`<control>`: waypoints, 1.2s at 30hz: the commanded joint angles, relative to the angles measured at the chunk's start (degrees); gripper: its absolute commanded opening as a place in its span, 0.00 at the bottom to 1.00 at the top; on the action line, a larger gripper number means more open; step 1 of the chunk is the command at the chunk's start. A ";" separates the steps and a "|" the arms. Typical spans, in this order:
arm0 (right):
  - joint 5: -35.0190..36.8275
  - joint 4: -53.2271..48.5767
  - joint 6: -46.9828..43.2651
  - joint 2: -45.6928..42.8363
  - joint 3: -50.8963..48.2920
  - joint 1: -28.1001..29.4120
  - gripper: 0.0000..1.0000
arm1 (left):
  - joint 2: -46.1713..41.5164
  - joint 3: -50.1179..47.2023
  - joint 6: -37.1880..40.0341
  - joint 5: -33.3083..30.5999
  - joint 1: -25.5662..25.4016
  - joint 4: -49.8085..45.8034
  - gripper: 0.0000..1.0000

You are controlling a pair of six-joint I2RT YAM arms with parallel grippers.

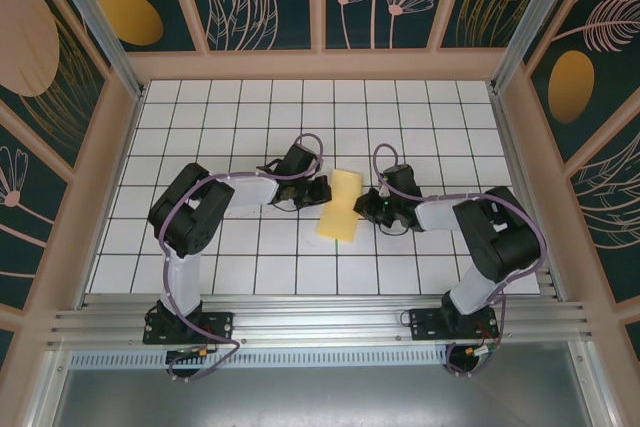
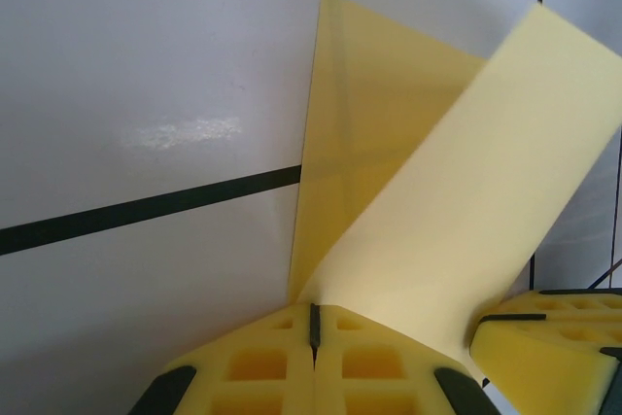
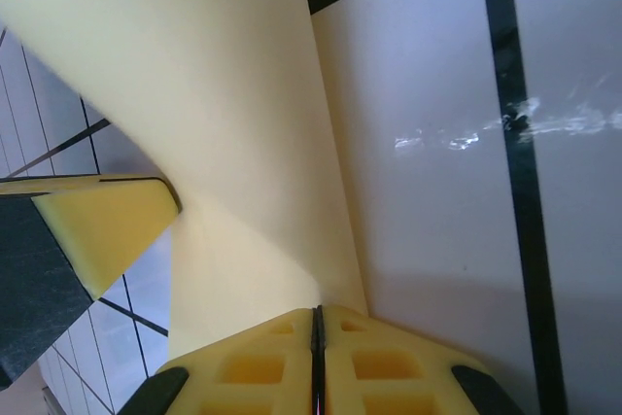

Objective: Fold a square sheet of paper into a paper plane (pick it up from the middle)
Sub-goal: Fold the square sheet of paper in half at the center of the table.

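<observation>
Both arms reach in toward the middle of the tiled table (image 1: pixel 250 117). The yellow paper sheet (image 1: pixel 340 205) is between them, about table center, bent up rather than lying flat. From above it looks narrow with a pinched waist. The left gripper (image 1: pixel 318 188) is at its left edge, the right gripper (image 1: pixel 368 203) at its right edge.

Left wrist view: the 2 yellow pads (image 2: pixel 379 366) are clenched together with the sheet's edge nipped in the seam. The sheet fans away in 2 layers, 1 flap crossing over the other.

Right wrist view: same story, pads (image 3: pixel 389 366) pressed tight on the sheet, which curls up to the left.

Each wrist view also catches 1 pad of the opposite gripper close beside the sheet.
</observation>
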 commanded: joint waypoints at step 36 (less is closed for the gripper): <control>-5.00 -3.32 -2.66 6.13 11.09 -5.26 0.12 | 4.68 -1.97 2.06 -3.42 -0.21 -6.57 0.00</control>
